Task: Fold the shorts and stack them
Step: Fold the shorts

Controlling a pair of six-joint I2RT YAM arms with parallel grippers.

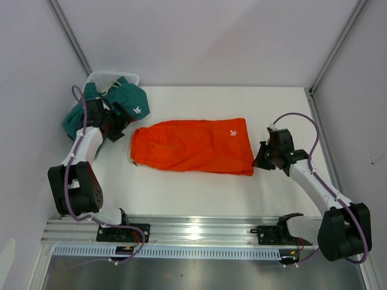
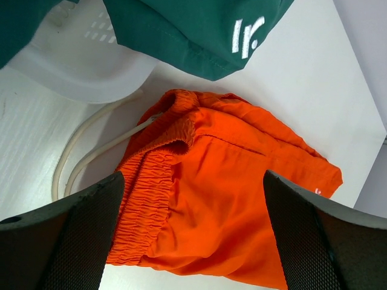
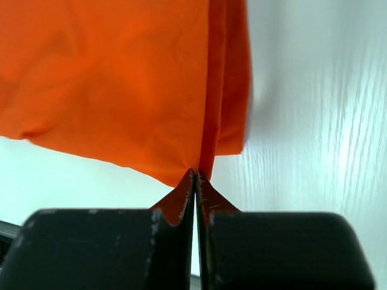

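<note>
Nearest the bases, the right gripper (image 3: 195,181) was closed tight on the near hem corner of the orange shorts (image 1: 193,145), a small peak of fabric nipped between its fingers; that hold looked chosen so the leg end could be lifted and carried over in a fold. The shorts lay flat in the middle of the table (image 1: 193,196), their long axis running side to side, leg hems toward the right arm and the gathered waistband (image 2: 151,199) toward the left arm. They seemed already doubled leg on leg (a judgement from the layered edges in the right wrist view). Farther back, the left gripper (image 2: 193,232) hung above the waistband with its fingers spread wide and holding nothing, probably poised to take that end. The white drawstring (image 2: 78,151) trailed loose beside it. Beyond, the teal shorts (image 1: 130,99) lay crumpled, draped over the white basket (image 1: 109,77) in the far left corner.
</note>
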